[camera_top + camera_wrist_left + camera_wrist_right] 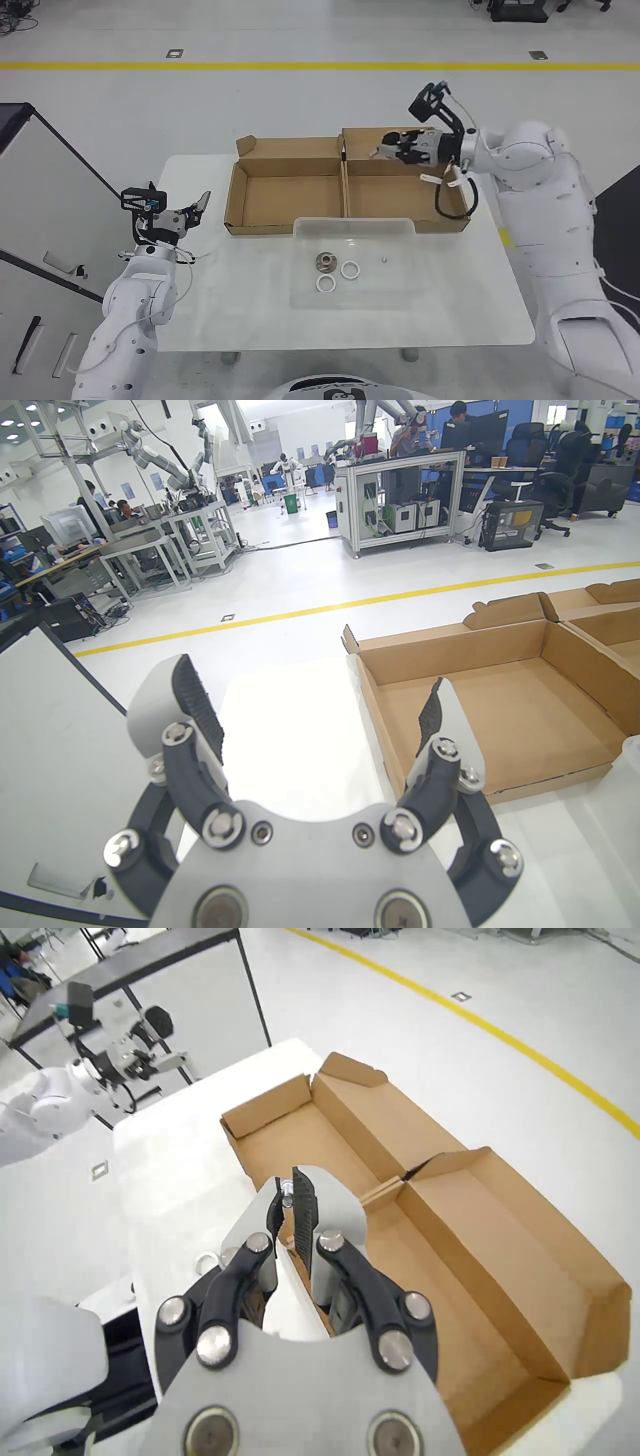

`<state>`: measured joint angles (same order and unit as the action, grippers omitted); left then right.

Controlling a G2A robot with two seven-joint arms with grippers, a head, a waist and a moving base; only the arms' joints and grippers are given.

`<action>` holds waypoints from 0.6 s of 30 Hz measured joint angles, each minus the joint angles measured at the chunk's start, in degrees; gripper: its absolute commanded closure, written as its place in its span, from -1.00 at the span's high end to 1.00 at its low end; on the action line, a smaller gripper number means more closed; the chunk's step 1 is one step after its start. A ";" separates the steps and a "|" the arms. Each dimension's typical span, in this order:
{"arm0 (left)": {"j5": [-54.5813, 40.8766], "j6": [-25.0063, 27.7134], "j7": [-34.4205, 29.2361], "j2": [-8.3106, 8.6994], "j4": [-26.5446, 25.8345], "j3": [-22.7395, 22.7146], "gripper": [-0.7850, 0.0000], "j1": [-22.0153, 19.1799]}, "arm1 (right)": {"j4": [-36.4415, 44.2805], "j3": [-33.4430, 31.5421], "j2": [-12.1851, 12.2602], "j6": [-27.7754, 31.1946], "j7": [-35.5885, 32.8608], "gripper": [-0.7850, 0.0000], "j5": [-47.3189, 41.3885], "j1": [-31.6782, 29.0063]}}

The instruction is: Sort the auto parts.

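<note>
The right gripper [288, 1178] pinches a small shiny metal part [287, 1194] between its ribbed pads. Below it, an open cardboard box [500, 1288] touches a second box [280, 1133] on the white table [165, 1163]. The left arm [100, 1068] stands beside the table's left edge.

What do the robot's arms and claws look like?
The left arm and right arm are smooth, rounded white shells. The left claw and right claw each have a silver plate with round bolts, black curved links and two silver fingers lined with black ribbed pads. A black cable loops by the right wrist.
</note>
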<state>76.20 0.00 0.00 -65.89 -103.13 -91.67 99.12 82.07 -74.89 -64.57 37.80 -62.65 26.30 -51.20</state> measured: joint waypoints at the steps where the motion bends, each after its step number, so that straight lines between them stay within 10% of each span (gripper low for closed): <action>1: 0.00 0.00 0.00 0.00 0.00 0.00 1.00 0.00 | -0.76 0.61 0.04 -0.12 0.02 -1.00 1.75 0.69; 18: 0.00 0.00 0.00 0.00 0.00 0.00 1.00 0.00 | -3.19 3.24 0.32 -0.60 2.16 -1.00 11.42 3.03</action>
<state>76.20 0.00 0.00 -65.89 -103.13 -91.67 99.12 78.88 -71.65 -64.25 37.19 -60.50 37.73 -48.17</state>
